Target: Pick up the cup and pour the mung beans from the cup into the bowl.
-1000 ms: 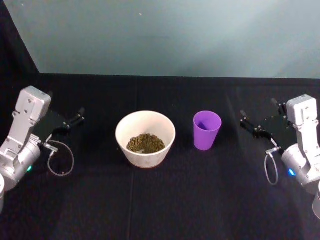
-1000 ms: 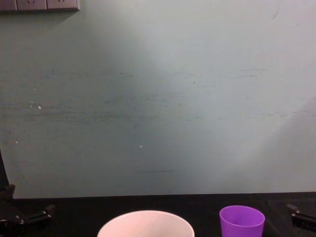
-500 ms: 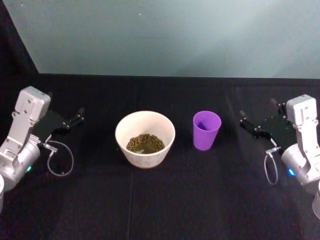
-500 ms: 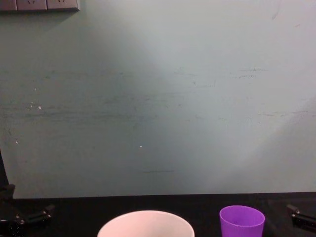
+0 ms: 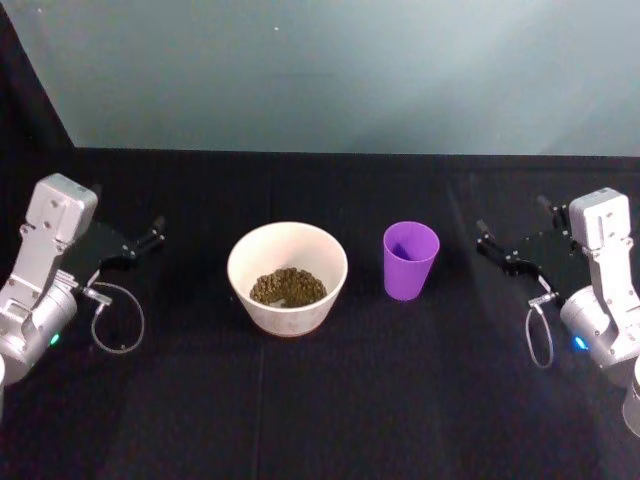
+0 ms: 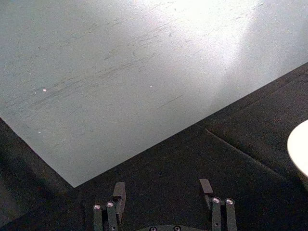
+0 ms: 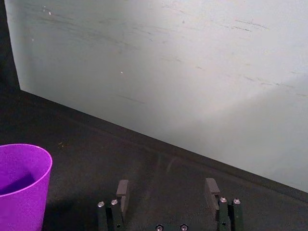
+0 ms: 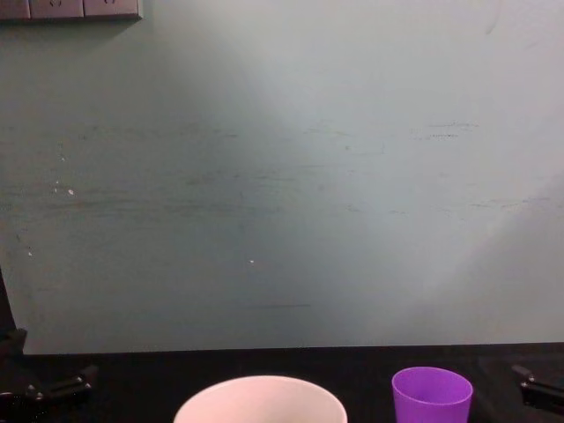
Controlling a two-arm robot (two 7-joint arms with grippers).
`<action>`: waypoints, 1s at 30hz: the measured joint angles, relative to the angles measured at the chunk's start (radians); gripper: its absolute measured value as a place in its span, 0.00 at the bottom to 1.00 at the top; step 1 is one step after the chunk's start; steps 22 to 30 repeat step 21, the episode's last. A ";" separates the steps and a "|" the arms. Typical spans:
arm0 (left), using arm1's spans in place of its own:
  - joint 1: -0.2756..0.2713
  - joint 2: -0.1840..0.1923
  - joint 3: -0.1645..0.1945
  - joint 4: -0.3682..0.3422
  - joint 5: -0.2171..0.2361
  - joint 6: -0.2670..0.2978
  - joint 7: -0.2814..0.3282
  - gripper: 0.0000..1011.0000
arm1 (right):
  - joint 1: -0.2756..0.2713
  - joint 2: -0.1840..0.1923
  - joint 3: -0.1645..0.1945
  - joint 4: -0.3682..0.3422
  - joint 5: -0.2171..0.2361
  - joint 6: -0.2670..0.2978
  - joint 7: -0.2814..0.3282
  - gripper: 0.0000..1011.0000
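Centrally on the black table (image 5: pixel 330 400), the white bowl (image 5: pixel 288 278) stands upright with a heap of mung beans (image 5: pixel 288 287) lying in its bottom. Just beside it, on the robot's right, the purple cup (image 5: pixel 411 260) stands upright, apart from the bowl; what lies inside the cup cannot be made out. From the chest view the bowl's rim (image 8: pixel 260 398) and the cup (image 8: pixel 432 397) rise side by side before a pale grey-green wall (image 8: pixel 282 176).

Well apart from the bowl, at the table's left edge, the left gripper (image 5: pixel 142 242) points inward toward the middle. Its wrist view shows the two fingers (image 6: pixel 119 193) spread wide with nothing between them, over black cloth, and the bowl's rim (image 6: pixel 298 149) shows at the picture's side.

Opposite, at the right edge, the right gripper (image 5: pixel 497 250) also points inward, near the cup but not touching it. Its fingers (image 7: pixel 122 190) stand wide apart and hold nothing, and the cup (image 7: pixel 21 185) shows off to one side in that wrist view, outside the gap between the jaws.
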 joint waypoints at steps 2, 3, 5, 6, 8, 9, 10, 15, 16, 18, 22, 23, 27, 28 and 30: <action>0.000 0.000 0.000 0.000 0.000 0.000 0.000 0.99 | 0.000 0.000 0.000 0.000 0.000 0.000 0.000 0.99; 0.000 0.000 0.000 0.000 0.000 0.000 0.000 0.99 | 0.000 0.000 0.000 0.000 0.000 0.000 0.000 0.99; 0.000 0.000 0.000 0.000 0.000 0.000 0.000 0.99 | 0.000 0.000 0.000 0.000 0.000 0.000 0.000 0.99; 0.000 0.000 0.000 0.000 0.000 0.000 0.000 0.99 | 0.000 0.000 0.000 0.000 0.000 0.000 0.001 0.99; 0.000 0.000 0.000 0.000 0.000 0.000 0.000 0.99 | 0.000 0.000 0.000 0.000 0.000 0.000 0.001 0.99; 0.000 0.000 0.000 0.000 0.000 0.000 0.000 0.99 | 0.000 0.000 0.000 0.000 0.000 0.000 0.001 0.99; 0.000 0.000 0.000 0.000 0.000 0.000 0.000 0.99 | 0.000 0.000 0.000 0.000 0.000 0.000 0.001 0.99; 0.000 0.000 0.000 0.000 0.000 0.000 0.000 0.99 | 0.000 0.000 0.000 0.000 0.000 0.000 0.001 0.99; 0.000 0.000 0.000 0.000 0.000 0.000 0.000 0.99 | 0.000 0.000 0.000 0.000 0.000 0.000 0.001 0.99; 0.000 0.000 0.000 0.000 0.000 0.000 0.000 0.99 | 0.000 0.000 0.000 0.000 0.000 0.000 0.001 0.99; 0.000 0.000 0.000 0.000 0.000 0.000 0.000 0.99 | 0.000 0.000 0.000 0.000 0.000 0.000 0.001 0.99; 0.000 0.000 0.000 0.000 0.000 0.000 0.000 0.99 | 0.000 0.000 0.000 0.000 0.000 0.000 0.001 0.99; 0.000 0.000 0.000 0.000 0.000 0.000 0.000 0.99 | 0.000 0.000 0.000 0.000 0.000 0.000 0.001 0.99; 0.000 0.000 0.000 0.000 0.000 0.000 0.000 0.99 | 0.000 0.000 0.000 0.000 0.000 0.000 0.001 0.99; 0.000 0.000 0.000 0.000 0.000 0.000 0.000 0.99 | 0.000 0.000 0.000 0.000 0.000 0.000 0.001 0.99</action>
